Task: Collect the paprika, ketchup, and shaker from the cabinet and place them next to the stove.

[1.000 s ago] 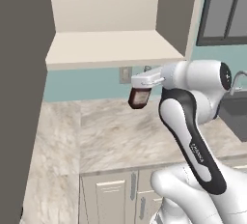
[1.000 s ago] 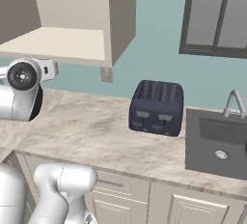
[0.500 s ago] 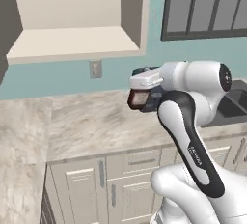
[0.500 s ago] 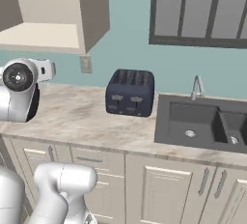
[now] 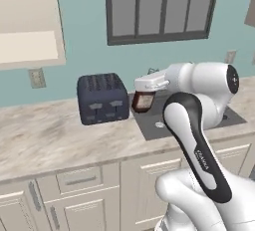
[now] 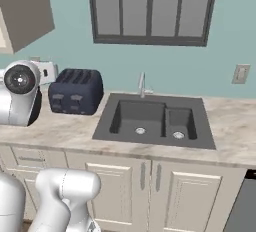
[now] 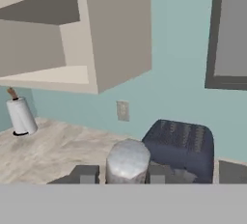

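**Paprika riding in the gripper**

Left base view: arm bent sideways, gripper (image 5: 144, 95) clenched on the paprika (image 5: 143, 101) beside the toaster (image 5: 102, 98), above the counter (image 5: 55, 138).

Right base view: sink (image 6: 152, 121) basins bare.

Hand view: paprika's cap between fingertips (image 7: 85, 174); cabinet (image 7: 82, 35) shelf bare.

Paprika (image 7: 127, 162) body below its cap hidden; cabinet (image 5: 30, 21) cut off by edge.

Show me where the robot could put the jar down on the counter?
The hand holds the paprika above the sink. Bare counter lies left of and in front of the toaster. More bare counter runs right of the sink, below the wall outlet. The sink basin is no place for a jar.
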Robot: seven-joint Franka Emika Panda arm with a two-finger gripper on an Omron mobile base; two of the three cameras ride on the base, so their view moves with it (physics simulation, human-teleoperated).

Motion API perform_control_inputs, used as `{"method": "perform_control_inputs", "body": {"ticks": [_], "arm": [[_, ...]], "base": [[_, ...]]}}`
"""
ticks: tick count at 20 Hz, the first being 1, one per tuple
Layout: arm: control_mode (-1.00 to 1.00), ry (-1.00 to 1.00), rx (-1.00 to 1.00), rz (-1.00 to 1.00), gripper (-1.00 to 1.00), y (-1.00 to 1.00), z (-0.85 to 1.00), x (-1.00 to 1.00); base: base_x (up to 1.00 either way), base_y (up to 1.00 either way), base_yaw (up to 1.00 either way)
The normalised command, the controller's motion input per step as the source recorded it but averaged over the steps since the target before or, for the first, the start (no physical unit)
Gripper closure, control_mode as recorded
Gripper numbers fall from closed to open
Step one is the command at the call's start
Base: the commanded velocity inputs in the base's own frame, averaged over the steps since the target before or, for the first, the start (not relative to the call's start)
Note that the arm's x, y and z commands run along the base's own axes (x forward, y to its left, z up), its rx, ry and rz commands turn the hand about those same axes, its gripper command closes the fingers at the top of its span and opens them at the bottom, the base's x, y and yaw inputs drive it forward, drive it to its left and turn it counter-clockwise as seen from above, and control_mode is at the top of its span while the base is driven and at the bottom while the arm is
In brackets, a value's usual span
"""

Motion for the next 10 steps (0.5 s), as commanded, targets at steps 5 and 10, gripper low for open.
{"method": "perform_control_inputs", "body": {"ticks": [5, 10], "arm": [[1.0, 0.0, 0.0, 0.0, 1.0, 0.0, 0.0, 0.0], [1.0, 0.0, 0.0, 0.0, 1.0, 0.0, 0.0, 0.0]], "base": [[0.0, -1.0, -0.13], [0.0, -1.0, -0.13]]}}
